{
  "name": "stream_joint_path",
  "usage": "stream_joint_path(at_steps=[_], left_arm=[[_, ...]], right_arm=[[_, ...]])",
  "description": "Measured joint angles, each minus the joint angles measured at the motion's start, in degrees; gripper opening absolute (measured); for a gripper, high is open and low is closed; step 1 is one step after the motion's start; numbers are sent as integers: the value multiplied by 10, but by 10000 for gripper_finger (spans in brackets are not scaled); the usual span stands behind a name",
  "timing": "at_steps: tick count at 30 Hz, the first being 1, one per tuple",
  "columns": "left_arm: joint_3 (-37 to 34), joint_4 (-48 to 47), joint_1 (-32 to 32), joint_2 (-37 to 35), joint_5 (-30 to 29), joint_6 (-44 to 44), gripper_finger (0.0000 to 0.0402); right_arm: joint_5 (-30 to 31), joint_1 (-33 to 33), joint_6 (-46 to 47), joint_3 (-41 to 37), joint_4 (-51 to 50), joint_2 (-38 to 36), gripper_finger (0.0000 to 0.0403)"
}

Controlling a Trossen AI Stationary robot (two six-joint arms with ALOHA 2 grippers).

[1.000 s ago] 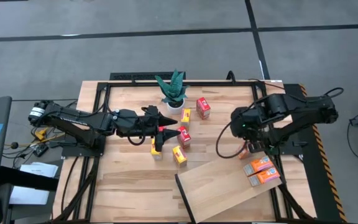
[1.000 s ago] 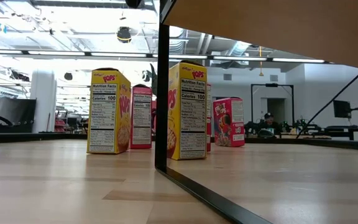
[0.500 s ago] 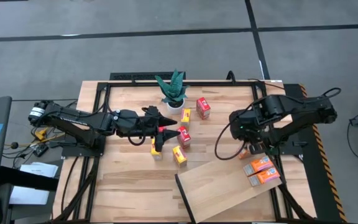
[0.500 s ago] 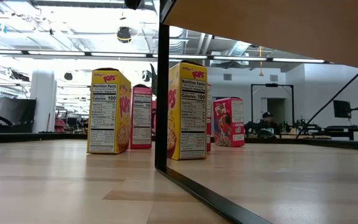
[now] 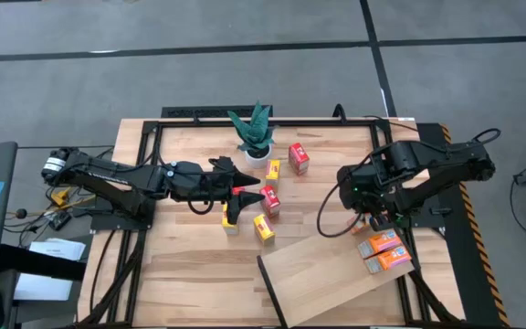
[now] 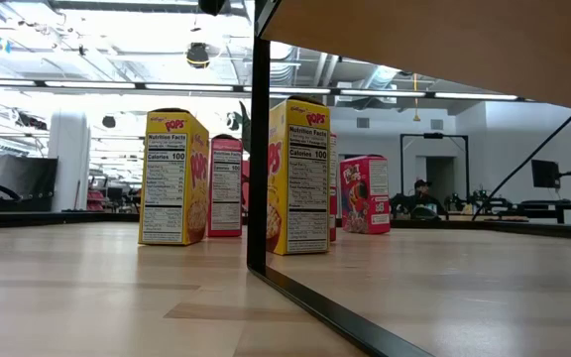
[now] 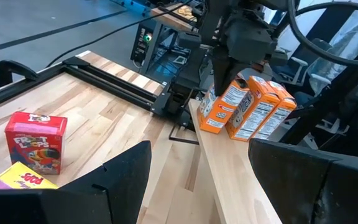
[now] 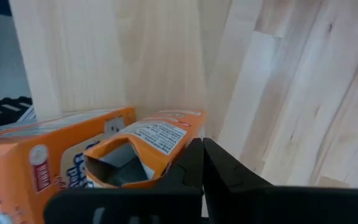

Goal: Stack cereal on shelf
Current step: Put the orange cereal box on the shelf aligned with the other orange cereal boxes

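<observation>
The shelf (image 5: 322, 274) is a pale board lying at the near right of the table. Three orange cereal boxes (image 7: 248, 107) stand upright on it at its right end. My right gripper (image 8: 201, 152) is shut and points down at the orange box nearest the far edge (image 5: 363, 226). Red and yellow cereal boxes (image 5: 269, 199) stand on the tabletop at the centre. My left gripper (image 7: 197, 155) hovers open and level among them, pointing toward the shelf, with nothing between its fingers. My right gripper's shut fingers (image 8: 194, 163) stand against the torn-open top rim (image 8: 169, 155) of the orange box, coming from above and slanting down. The box stands upright on the shelf. I cannot tell whether the fingers pinch a flap or only rest beside it.
A green potted plant (image 5: 254, 132) stands at the far centre. A red Froot Loops box (image 7: 36, 143) and a yellow box (image 5: 263, 228) stand between my left gripper and the shelf. A black frame (image 5: 245, 113) runs along the table's far edge.
My right gripper has tipped a little over the orange boxes while staying in place. The boxes and the shelf stand as before.
</observation>
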Motion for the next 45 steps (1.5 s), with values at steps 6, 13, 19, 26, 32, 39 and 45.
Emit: stream_joint_path(at_steps=[6, 13, 19, 26, 32, 39, 45], left_arm=[[0, -1, 0, 0, 0, 0, 261], [0, -1, 0, 0, 0, 0, 261], [0, -1, 0, 0, 0, 0, 261], [0, -2, 0, 0, 1, 0, 261], [0, -2, 0, 0, 1, 3, 261], [0, -2, 0, 0, 0, 5, 261], [0, -3, 0, 0, 0, 5, 261]], right_arm=[[0, 25, 5, 0, 0, 0, 29], [-1, 38, 5, 0, 0, 0, 12], [-2, 38, 10, 0, 0, 0, 30], [-13, 38, 10, 0, 1, 0, 24], [1, 24, 10, 9, -1, 0, 15], [27, 0, 10, 71, -6, -1, 38], [68, -41, 9, 85, -18, -22, 26]])
